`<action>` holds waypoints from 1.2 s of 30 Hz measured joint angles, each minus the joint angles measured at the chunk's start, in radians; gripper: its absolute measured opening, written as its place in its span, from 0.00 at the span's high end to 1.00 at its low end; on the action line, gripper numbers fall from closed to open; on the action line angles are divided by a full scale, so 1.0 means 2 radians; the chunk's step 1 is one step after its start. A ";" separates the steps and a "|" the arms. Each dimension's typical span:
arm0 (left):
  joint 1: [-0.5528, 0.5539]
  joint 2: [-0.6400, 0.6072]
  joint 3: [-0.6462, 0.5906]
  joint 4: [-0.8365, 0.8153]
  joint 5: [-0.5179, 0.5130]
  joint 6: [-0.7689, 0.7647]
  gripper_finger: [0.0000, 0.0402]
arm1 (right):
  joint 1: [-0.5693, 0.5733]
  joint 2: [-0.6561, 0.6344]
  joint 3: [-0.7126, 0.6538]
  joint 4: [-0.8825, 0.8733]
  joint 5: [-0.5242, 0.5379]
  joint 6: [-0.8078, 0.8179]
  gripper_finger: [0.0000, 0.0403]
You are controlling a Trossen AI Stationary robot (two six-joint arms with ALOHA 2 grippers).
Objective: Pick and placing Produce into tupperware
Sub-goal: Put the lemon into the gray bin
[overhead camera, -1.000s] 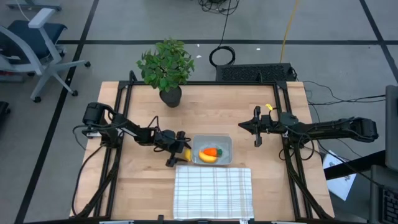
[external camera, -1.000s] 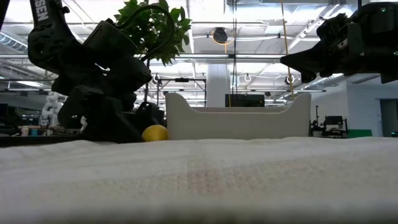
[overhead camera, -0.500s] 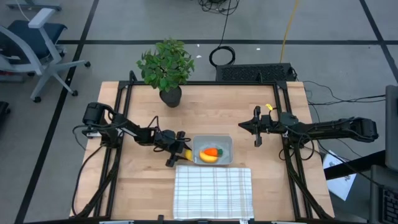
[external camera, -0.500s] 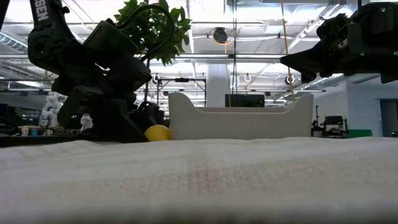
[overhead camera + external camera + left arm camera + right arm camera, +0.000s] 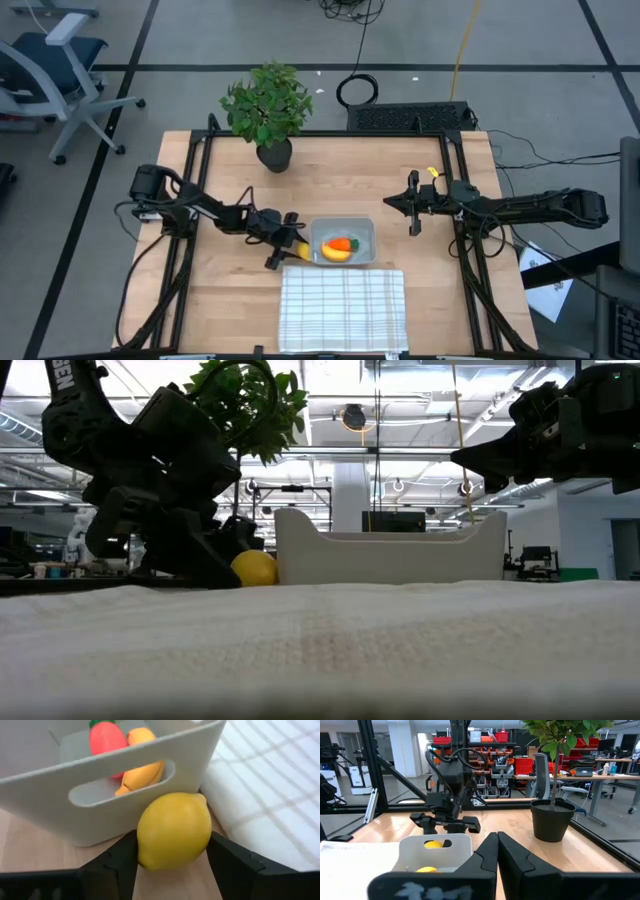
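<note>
Left fingers [image 5: 172, 857] now clamp the lemon [image 5: 173, 830], which sits nearer the container [image 5: 342, 241].
Carrot [image 5: 340, 243] and banana [image 5: 334, 254] inside; lemon left; right fingers [image 5: 414, 213] together.

Wooden table [image 5: 400, 185], potted plant [image 5: 268, 112], tupperware [image 5: 362, 232], white checked cloth [image 5: 343, 308], lemon [image 5: 174, 830] beside tupperware

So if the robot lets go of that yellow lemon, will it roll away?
Probably a little. The lemon looks round and smooth, so it could wobble or roll on the wooden table. It likely won't go far: the tupperware and the cloth sit right beside it. It seems stiff, keeping its shape in the left gripper.
</note>
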 joint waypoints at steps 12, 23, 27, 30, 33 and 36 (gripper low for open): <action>-0.003 -0.086 0.000 -0.108 -0.033 0.000 0.48 | 0.000 0.000 0.000 0.000 0.000 0.000 1.00; -0.003 -0.172 0.000 -0.167 -0.041 0.003 0.48 | 0.000 0.000 0.000 0.003 0.000 0.000 1.00; -0.002 -0.192 0.000 -0.170 -0.041 0.005 0.48 | 0.000 0.000 0.000 0.003 0.000 0.000 1.00; -0.002 -0.206 0.000 -0.169 -0.042 0.012 0.48 | 0.000 0.000 0.000 0.002 0.000 0.000 1.00; -0.002 -0.220 0.000 -0.169 -0.042 0.018 0.48 | 0.000 0.000 0.000 0.002 0.000 0.000 1.00; -0.002 -0.235 0.000 -0.168 -0.052 0.017 0.48 | 0.000 0.000 0.000 0.002 0.000 0.000 1.00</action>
